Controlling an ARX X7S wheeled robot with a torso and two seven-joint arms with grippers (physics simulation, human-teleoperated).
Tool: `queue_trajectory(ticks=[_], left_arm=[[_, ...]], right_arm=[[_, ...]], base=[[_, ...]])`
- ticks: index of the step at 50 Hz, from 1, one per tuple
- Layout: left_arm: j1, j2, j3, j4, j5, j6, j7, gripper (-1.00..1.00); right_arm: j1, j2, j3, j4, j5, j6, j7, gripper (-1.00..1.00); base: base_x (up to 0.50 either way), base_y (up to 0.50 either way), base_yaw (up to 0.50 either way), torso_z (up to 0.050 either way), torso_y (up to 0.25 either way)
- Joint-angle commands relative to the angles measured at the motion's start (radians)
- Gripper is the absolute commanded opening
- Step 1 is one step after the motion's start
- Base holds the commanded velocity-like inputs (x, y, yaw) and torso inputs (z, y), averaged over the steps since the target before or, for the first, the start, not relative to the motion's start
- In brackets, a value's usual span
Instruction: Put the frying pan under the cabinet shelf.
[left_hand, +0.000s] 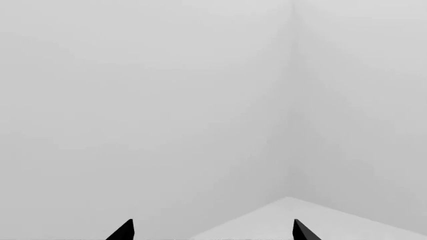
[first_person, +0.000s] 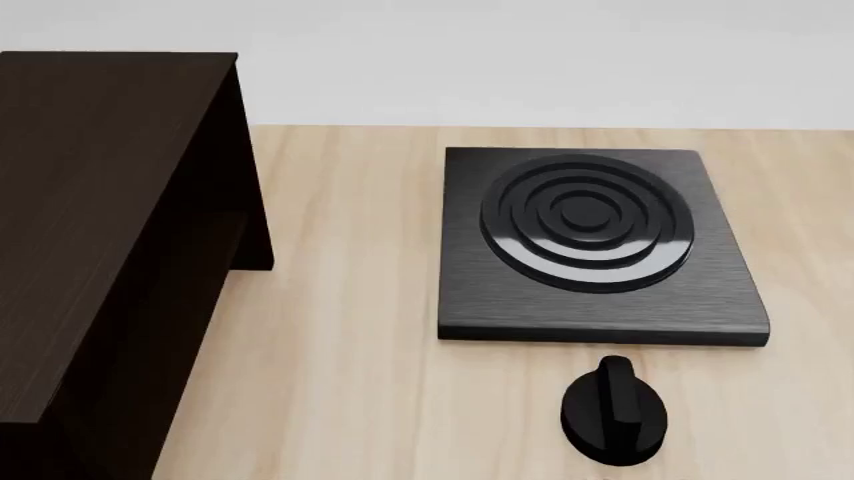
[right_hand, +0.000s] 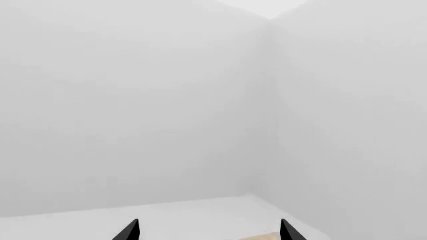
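The cabinet shelf, dark brown and boxy, fills the left of the head view, standing on the light wooden table. The frying pan is out of view in every frame. Neither arm shows in the head view. In the left wrist view my left gripper is open, its two black fingertips wide apart with only pale walls beyond them. In the right wrist view my right gripper is likewise open and holds nothing, facing a white room corner.
A square black stove plate with concentric rings lies right of centre on the table. A black knob sits just in front of it. Bare wood lies between the cabinet and the stove plate.
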Motion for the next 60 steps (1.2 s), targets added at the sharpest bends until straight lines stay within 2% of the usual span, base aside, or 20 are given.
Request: queue_trajectory(ticks=[1,20,30,46,60], left_arm=[[-0.008,0.003,0.048,-0.039,0.030,0.039,0.005,1.00],[-0.028,-0.001,0.092,-0.039,0.038,0.027,-0.023,1.00],[-0.037,-0.013,0.099,-0.038,0.035,0.015,-0.032,1.00],[-0.046,-0.015,0.130,-0.050,0.045,0.022,-0.040,1.00],[-0.047,-0.017,0.142,-0.055,0.049,0.026,-0.043,1.00]], right_arm=[[-0.048,0.153,0.051,0.094,0.281,0.003,0.262,1.00],[-0.305,0.246,0.199,0.136,0.281,-0.008,0.257,1.00],[-0.454,0.242,0.298,0.131,0.289,-0.020,0.227,1.00],[-0.621,0.223,0.337,0.112,0.241,-0.055,0.140,1.00],[-0.786,0.193,0.442,0.083,0.188,-0.073,0.058,1.00]], base=[[0.00,0.00,0.00,0.000,0.000],[0.00,0.00,0.00,0.000,0.000],[0.00,0.00,0.00,0.000,0.000],[0.00,0.00,0.00,0.000,0.000],[0.00,0.00,0.00,0.000,0.000]])
